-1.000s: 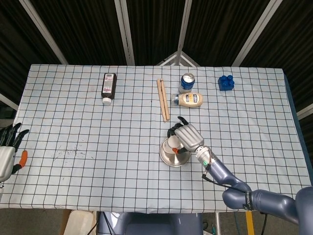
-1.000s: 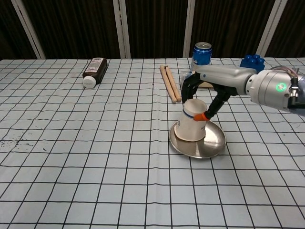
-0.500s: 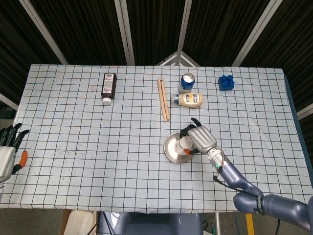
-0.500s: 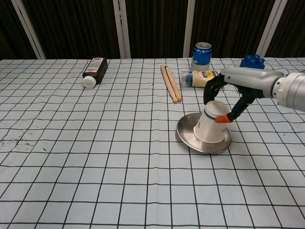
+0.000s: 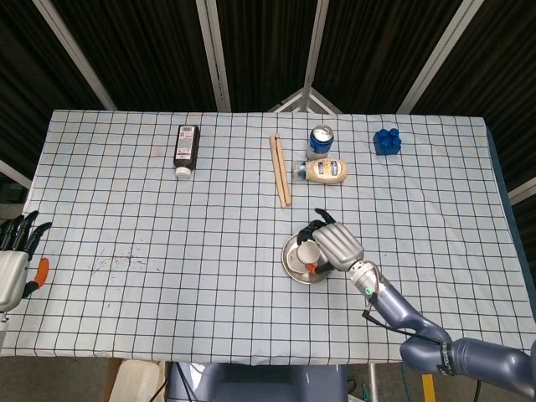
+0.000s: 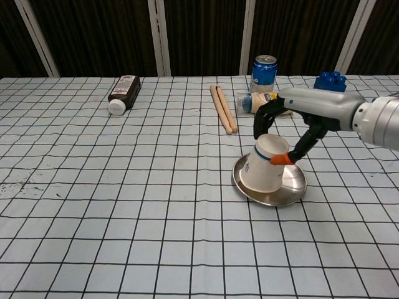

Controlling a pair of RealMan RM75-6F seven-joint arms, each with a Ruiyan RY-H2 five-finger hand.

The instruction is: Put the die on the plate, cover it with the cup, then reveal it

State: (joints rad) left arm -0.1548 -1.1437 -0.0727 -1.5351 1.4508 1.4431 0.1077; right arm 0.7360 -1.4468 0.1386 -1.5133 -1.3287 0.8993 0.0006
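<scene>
Chest view, right hand (image 6: 288,128) gripping tilted white paper cup (image 6: 263,165), round shiny metal plate (image 6: 293,185)

No text is legible on the bottle (image 5: 186,146), can (image 6: 264,70) or mayonnaise bottle (image 5: 325,171)

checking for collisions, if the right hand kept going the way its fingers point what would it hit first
The right hand already grips the tilted cup from the side, fingers pointing only slightly down and toward the robot's left. Pushed on, it would likely drive the cup into the plate; depth is unclear.
</scene>
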